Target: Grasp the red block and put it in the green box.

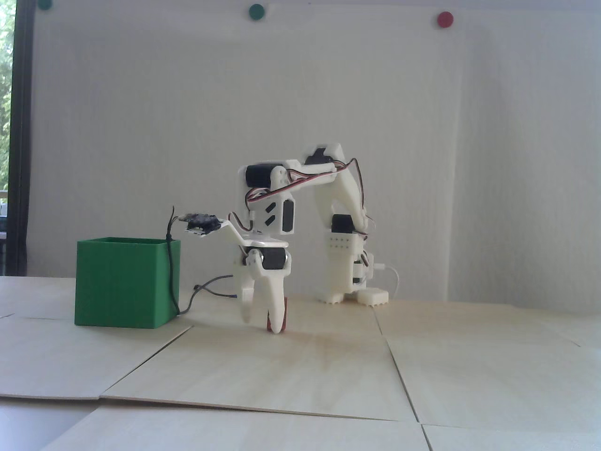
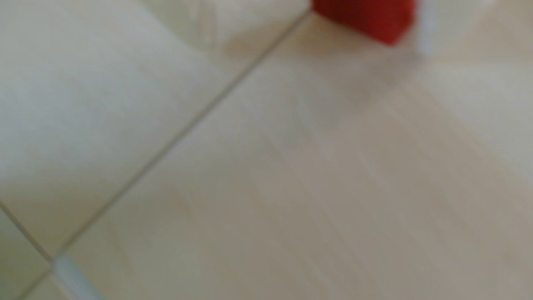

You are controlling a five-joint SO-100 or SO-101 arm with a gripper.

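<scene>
Low down, the smooth white plastic tool (image 1: 260,324) stands spread (2 fingers), matte red block (image 1: 269,325) just behind.

The fixed view sits low, near table height, and looks level across the pale wooden table (image 1: 300,376) toward the white wall (image 1: 188,117), with the arm side-on. The wrist view looks steeply down, close and blurred. Both share the red block (image 1: 270,325) (image 2: 366,17) and the table's seams.
</scene>
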